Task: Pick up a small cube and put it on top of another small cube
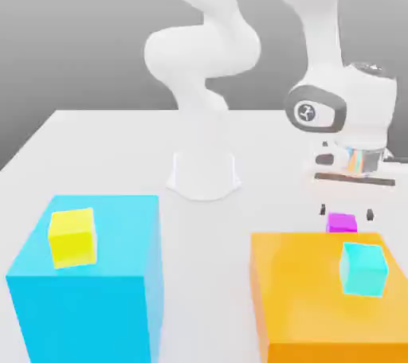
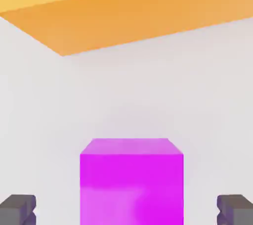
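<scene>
The small magenta cube (image 2: 131, 182) looked smooth and faintly glossy, like plain plastic, as did the orange block (image 1: 331, 298) just beside it. The counter (image 1: 111, 154) was a matt pale surface, and the arm (image 1: 351, 103) had a smooth white satin shell.

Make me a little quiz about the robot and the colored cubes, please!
1. True or false: the gripper is already squeezing the magenta cube.
2. What does the turquoise cube sit on: A) the orange block B) the blue block C) the table?
3. Which small cube sits on the blue block?

Key: 1. False, its fingers stand apart on either side. 2. A. 3. The yellow cube.
</scene>
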Robot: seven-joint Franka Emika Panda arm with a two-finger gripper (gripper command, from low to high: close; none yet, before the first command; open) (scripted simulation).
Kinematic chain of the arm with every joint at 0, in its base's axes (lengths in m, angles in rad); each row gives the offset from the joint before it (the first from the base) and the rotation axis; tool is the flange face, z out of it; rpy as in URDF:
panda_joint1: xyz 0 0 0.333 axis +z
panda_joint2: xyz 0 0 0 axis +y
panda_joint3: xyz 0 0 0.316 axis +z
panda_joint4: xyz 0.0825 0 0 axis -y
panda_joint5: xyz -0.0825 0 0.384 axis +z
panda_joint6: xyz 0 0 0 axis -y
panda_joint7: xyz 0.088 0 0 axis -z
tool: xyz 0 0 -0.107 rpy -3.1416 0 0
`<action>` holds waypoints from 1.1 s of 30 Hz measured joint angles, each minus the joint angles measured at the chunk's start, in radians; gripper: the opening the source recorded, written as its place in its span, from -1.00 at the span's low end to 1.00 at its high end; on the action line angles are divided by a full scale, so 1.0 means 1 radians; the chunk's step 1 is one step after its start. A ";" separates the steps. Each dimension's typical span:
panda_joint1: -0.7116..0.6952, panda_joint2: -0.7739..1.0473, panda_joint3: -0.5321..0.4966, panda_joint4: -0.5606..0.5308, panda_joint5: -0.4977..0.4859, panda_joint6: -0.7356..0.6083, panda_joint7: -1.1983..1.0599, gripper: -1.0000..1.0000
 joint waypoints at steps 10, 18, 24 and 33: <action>0.062 0.028 -0.067 0.006 -0.027 0.027 0.022 -1.00; 0.034 -0.233 0.098 -0.028 0.440 -0.170 -0.359 -1.00; -0.106 -0.271 0.009 0.099 0.436 -0.311 -0.506 -1.00; -0.307 -0.290 -0.113 0.305 0.420 -0.537 -0.703 -1.00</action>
